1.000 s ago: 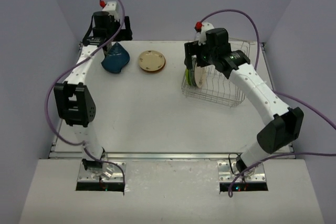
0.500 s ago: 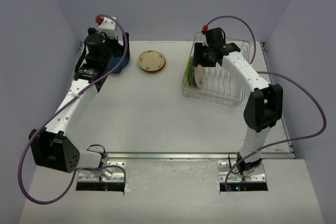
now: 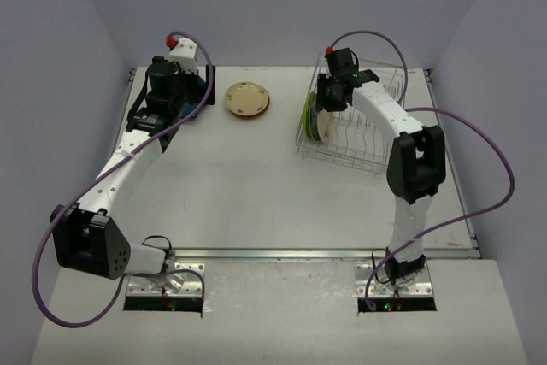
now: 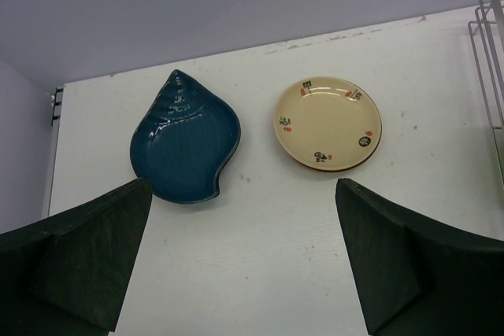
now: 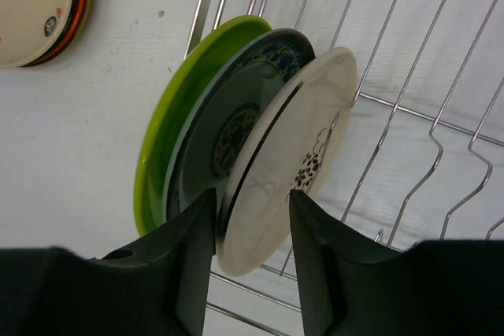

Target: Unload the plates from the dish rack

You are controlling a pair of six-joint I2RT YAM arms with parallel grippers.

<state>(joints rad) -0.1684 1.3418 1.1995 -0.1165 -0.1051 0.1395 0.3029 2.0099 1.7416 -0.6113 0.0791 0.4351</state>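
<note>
No writing, label, brand or number can be read. The cream plate (image 4: 328, 122) on the surface (image 4: 441, 68) bears small red and black painted marks, illegible.

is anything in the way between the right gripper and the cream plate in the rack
Nothing visible. The right gripper straddles the lower rim of the cream plate. The dark patterned plate stands close beside it, next to one finger, with the lime green plate beyond.

A lab test cell: bare white table (image 3: 256, 194) boxed by plain lavender walls (image 3: 282, 6).
</note>
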